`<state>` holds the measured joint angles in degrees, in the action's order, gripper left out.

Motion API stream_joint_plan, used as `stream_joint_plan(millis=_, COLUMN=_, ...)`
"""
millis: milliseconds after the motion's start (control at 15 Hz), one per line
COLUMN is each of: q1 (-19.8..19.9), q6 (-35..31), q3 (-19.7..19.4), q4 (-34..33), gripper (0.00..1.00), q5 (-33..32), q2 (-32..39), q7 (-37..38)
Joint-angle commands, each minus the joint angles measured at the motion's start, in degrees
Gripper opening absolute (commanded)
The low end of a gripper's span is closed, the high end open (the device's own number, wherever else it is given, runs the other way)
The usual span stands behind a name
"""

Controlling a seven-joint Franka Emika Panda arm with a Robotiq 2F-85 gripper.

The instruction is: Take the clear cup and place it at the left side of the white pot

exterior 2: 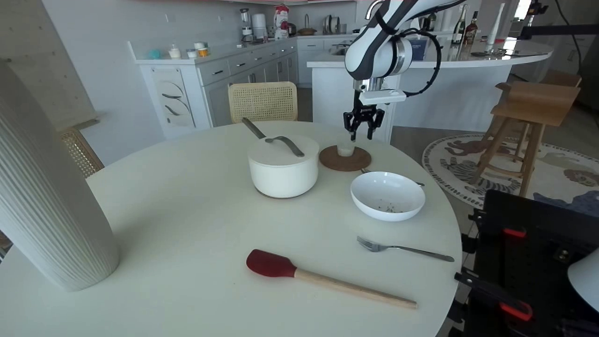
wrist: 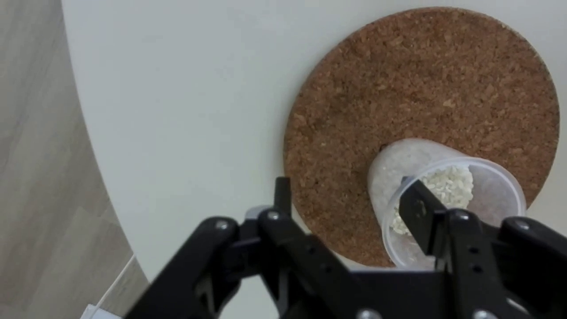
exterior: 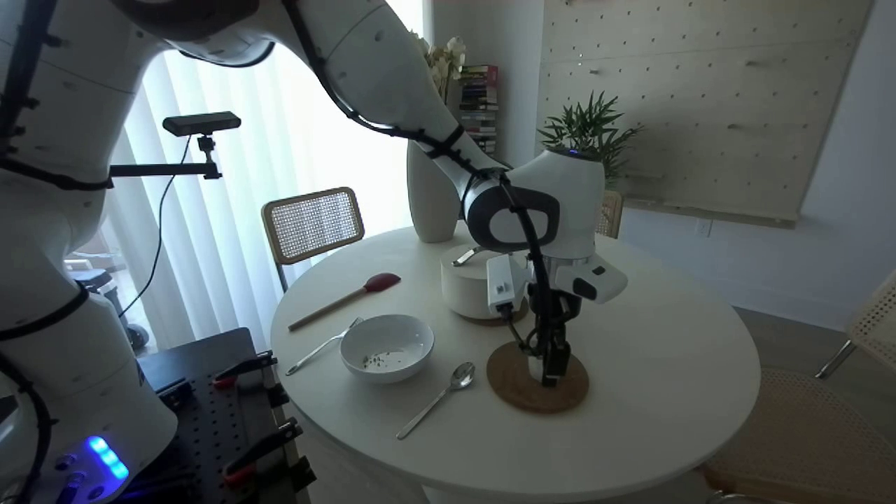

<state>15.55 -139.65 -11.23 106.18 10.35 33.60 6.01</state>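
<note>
The clear cup (wrist: 403, 153) is a small see-through tumbler with white rice-like grains inside. It stands upright on a round cork mat (wrist: 345, 102), and also shows in both exterior views (exterior: 535, 368) (exterior 2: 345, 150). My gripper (wrist: 345, 192) is open, with nothing between its fingers. In the wrist view, one finger overlaps the cup's mouth and the other is outside it; I cannot tell whether a finger touches the rim. The gripper also shows in both exterior views (exterior: 553, 364) (exterior 2: 361, 135). The white pot (exterior: 463, 288) (exterior 2: 283, 174) stands lidded beside the cork mat.
A white bowl (exterior: 387, 350) (exterior 2: 387, 196), a spoon (exterior: 448, 389), a fork (exterior 2: 374, 245) and a red spatula (exterior 2: 271, 265) lie on the round white table (exterior 2: 196, 224). A tall white vase (exterior 2: 56, 201) stands near the pot. The table's edge (wrist: 95, 141) shows in the wrist view.
</note>
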Motion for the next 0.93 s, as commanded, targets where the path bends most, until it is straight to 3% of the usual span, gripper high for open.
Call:
stream_joint_plan(millis=0, q1=-0.04, q6=0.4, q3=-0.14, q4=-1.56, gripper=0.73, q5=-0.51, q2=0.78, q7=1.26)
stream_joint_plan(millis=67, q1=0.04, q6=0.09, q3=-0.19, q4=-1.24, gripper=0.74, q5=-0.53, q2=0.69, q7=1.09)
stream_joint_plan(millis=200, q1=-0.04, q6=0.19, q3=-0.31, q4=-1.37, gripper=0.63, q5=-0.64, q2=0.5, q7=1.2)
stream_joint_plan(millis=267, q1=-0.07, q6=0.36, q3=-0.33, q4=-1.55, gripper=0.49, q5=-0.68, q2=0.41, q7=1.2)
stream_joint_plan(millis=667, q1=-0.24, q6=0.79, q3=-0.35, q4=-2.55, gripper=0.02, q5=-1.01, q2=0.48, q7=1.19)
stream_joint_plan(millis=867, q1=-0.21, q6=0.84, q3=-0.28, q4=-2.7, gripper=0.0, q5=-1.05, q2=0.42, q7=1.08)
